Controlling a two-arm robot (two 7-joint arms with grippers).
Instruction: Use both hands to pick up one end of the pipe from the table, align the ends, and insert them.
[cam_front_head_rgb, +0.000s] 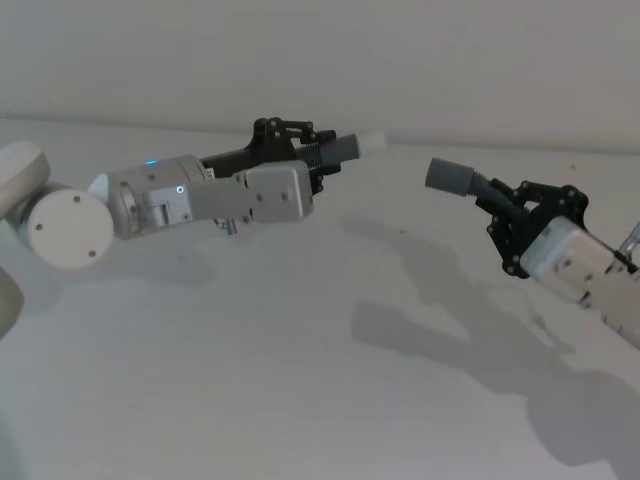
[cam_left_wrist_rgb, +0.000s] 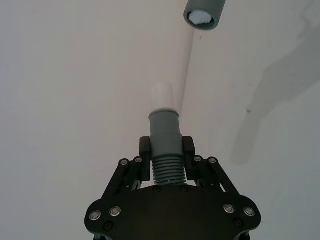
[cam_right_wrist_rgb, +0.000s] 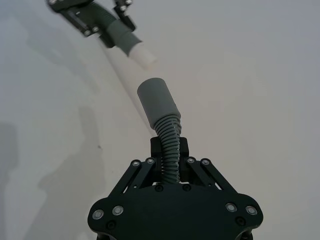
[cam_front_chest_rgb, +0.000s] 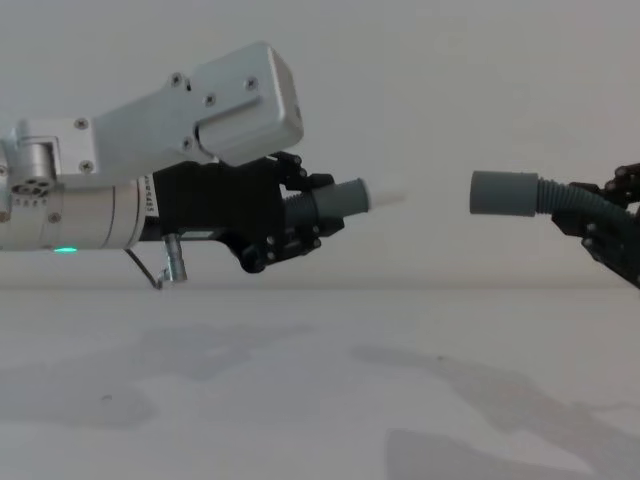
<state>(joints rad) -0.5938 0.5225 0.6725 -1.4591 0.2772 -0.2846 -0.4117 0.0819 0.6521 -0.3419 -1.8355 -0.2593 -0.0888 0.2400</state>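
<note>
Both pipe pieces are held in the air above the white table (cam_front_head_rgb: 300, 400). My left gripper (cam_front_head_rgb: 318, 163) is shut on the smooth grey collar of the piece (cam_front_head_rgb: 345, 150) with the narrow white tip (cam_front_head_rgb: 372, 141), which points right. My right gripper (cam_front_head_rgb: 503, 203) is shut on the ribbed hose of the other piece (cam_front_head_rgb: 455, 178), whose wide grey socket (cam_front_chest_rgb: 503, 193) faces left. A gap separates tip (cam_front_chest_rgb: 385, 197) and socket. In the left wrist view the tip (cam_left_wrist_rgb: 162, 95) points ahead and the socket (cam_left_wrist_rgb: 204, 14) sits off to one side. In the right wrist view the socket (cam_right_wrist_rgb: 156, 100) lies below the white tip (cam_right_wrist_rgb: 142, 54).
Shadows of both arms fall on the table (cam_front_chest_rgb: 320, 400). A plain pale wall (cam_front_chest_rgb: 420, 80) stands behind. The left arm's silver body (cam_front_head_rgb: 200, 200) with a green light (cam_front_chest_rgb: 66, 250) stretches in from the left.
</note>
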